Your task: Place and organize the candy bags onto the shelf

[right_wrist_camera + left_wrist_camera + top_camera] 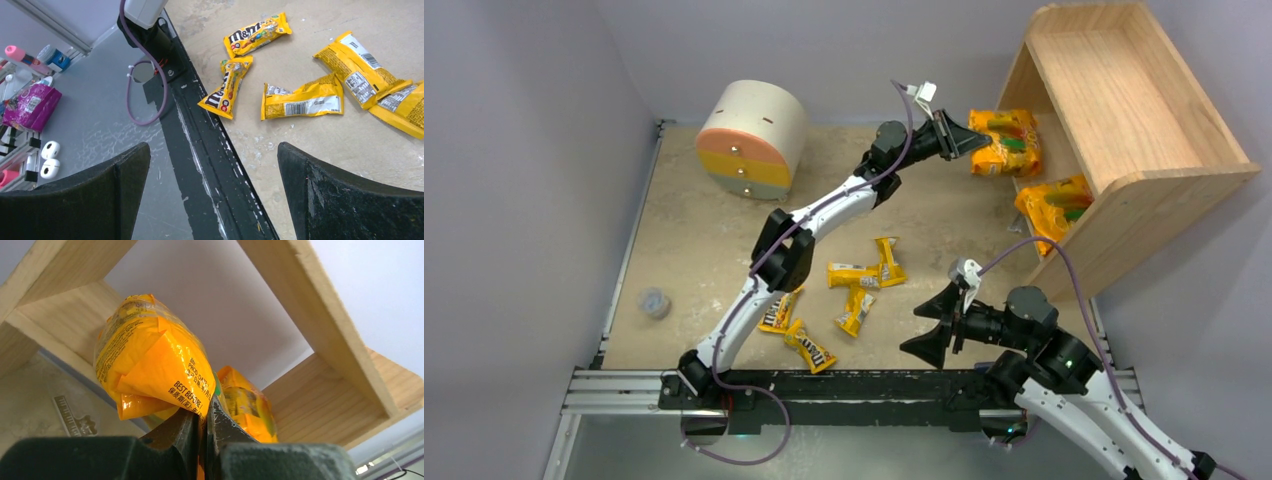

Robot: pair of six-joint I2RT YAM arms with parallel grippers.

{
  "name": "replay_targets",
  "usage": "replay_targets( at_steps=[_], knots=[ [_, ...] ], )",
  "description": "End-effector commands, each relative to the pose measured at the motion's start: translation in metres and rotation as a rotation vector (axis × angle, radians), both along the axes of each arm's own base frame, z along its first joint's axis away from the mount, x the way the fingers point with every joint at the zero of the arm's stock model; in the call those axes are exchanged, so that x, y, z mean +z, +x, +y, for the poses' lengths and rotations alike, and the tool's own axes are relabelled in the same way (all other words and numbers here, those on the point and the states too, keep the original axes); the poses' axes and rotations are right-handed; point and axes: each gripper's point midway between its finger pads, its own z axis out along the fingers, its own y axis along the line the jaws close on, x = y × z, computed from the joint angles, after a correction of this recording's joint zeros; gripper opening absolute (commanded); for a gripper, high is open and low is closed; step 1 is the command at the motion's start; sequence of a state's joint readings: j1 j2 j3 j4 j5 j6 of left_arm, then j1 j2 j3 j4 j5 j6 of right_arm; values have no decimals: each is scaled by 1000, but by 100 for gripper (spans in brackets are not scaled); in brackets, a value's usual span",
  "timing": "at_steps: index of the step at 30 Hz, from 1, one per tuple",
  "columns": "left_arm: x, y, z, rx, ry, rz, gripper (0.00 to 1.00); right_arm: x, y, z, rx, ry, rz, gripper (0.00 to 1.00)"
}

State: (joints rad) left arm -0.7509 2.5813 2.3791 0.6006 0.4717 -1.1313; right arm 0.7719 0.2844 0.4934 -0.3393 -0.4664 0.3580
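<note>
**L arm presenting orange bag at shelf mouth, R arm waiting wide open**

The left gripper (969, 140) is reaching far fwd and pinching the bottom seam of one orange bag (155, 360), jaws nearly together w/ only the thin film between them. That bag is sitting right at the open front of the shelf (1124, 100), lower tier, far end. Can't tell whether it's resting on the board or hanging just off it. The second orange bag (1054, 205) is lying in the same tier, just beside the first and partly tucked under the upper board.

The right gripper (212, 150) is hovering high near the table's (694, 250) front edge, jaws spread wide, holding nothing. The five M&M's packets (856, 308) are lying loose on the table btwn the two arms, none on the shelf yet.

Risks, as I'm judging them:
- Grip is only on a slippery seam, so the bag may be slipping or swinging if the arm pushes in fast.
- Bag is puffy; letting go too near the tier's lip may be sending it tumbling back out.
- Pushing deeper may be shoving the neighbouring bag sideways, or catching the wrist on the upper board.
- L arm is stretched nearly full, so little reach is left for corrections.
- R arm going for packets could be crossing the L arm's path on its way back.
</note>
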Motion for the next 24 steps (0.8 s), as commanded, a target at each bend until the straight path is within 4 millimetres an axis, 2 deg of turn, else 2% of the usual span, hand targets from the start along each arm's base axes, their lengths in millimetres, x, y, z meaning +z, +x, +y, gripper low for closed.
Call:
replay_targets(
  at_steps=[1, 6, 15, 22, 24],
  knots=[
    [55, -15, 3, 13, -182, -112, 0, 8, 0, 0, -3, 28, -22, 99],
    [36, -17, -10, 4, -215, -54, 0, 6, 1, -1, -19, 27, -19, 99],
    [50, -38, -38, 85, -212, -76, 0, 6, 7, -4, -57, 28, -18, 99],
    [34, -39, -46, 75, -179, -52, 34, 5, 11, -6, -88, 25, -18, 99],
    [31, -39, -47, 69, -159, -52, 38, 5, 11, -6, -92, 25, -16, 99]
  ],
)
